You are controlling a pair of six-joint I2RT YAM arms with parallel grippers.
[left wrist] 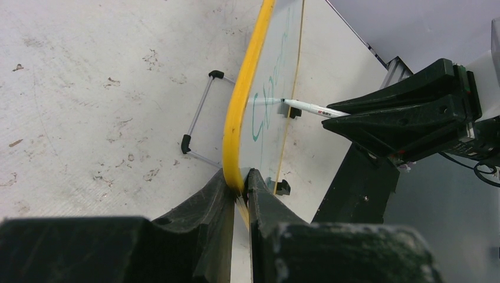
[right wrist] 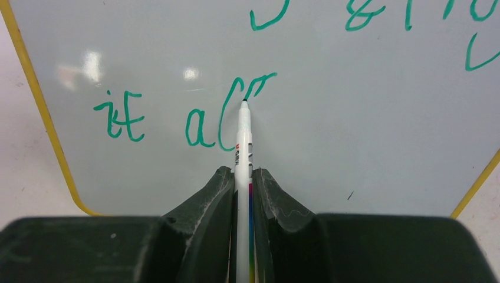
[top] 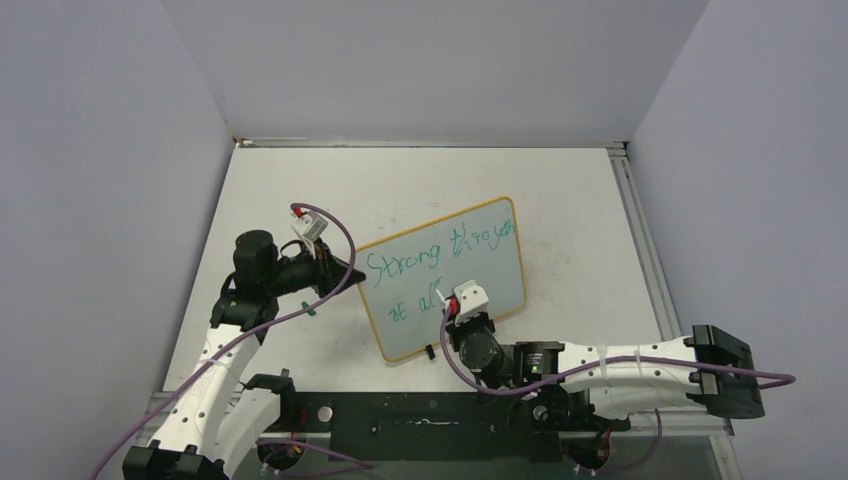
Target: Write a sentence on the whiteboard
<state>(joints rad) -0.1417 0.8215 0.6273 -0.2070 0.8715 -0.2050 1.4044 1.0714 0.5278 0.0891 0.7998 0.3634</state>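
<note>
Yellow-orange frame first: left gripper (left wrist: 239, 183) clamps the whiteboard (top: 497, 290) mid-table by its left edge. Across the board, the sentence (top: 440, 257) reads "Strong through", then "it al" with a second l begun. Right gripper (right wrist: 242, 180) pinches the marker (right wrist: 242, 132), barrel pointing straight out from the jaws, tip on that stroke. Barrel's red print is unreadable.

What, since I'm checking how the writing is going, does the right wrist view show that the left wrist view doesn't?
Only the right wrist view: the sentence head-on, readable as "it al", with the marker tip at the second l. Only the left wrist view: the left gripper clamped on the yellow frame of the whiteboard, and a black-tipped wire piece behind the board. Both: the whiteboard, green writing, and the marker held in the right gripper.
</note>
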